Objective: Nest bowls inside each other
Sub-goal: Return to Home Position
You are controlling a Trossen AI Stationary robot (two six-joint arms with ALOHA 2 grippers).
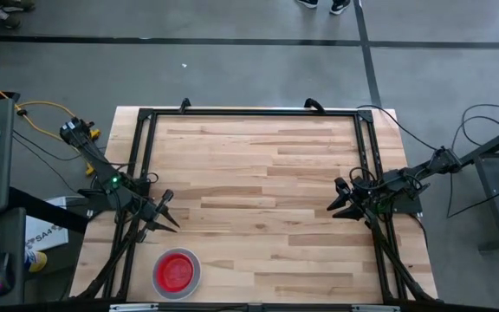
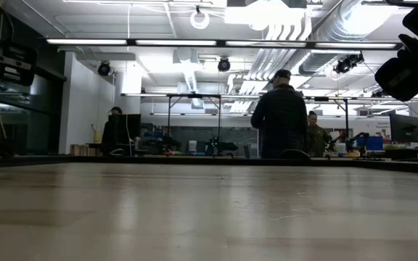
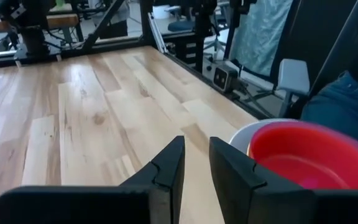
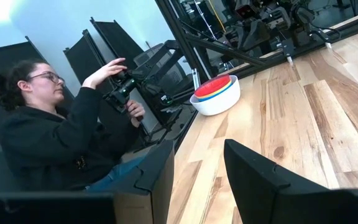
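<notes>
The bowls stand nested in one stack [image 1: 177,272] on the table near its near left corner. A red-pink bowl [image 3: 309,163] sits on top inside the larger white bowl [image 3: 244,135]. In the right wrist view, yellow and blue rims show between them [image 4: 217,91]. My left gripper [image 1: 171,213] hovers just beyond the stack, toward the far edge. It is open with a narrow gap [image 3: 196,146] and holds nothing. My right gripper [image 1: 334,197] waits open [image 4: 197,149] at the table's right side, also holding nothing.
A black frame [image 1: 249,113] runs along the table's far, left and right sides. The wooden top [image 1: 258,182] between the two arms lies bare. A person [image 4: 48,143] sits beside the table's near left corner, hands on a control arm. More people stand in the room behind [image 2: 281,116].
</notes>
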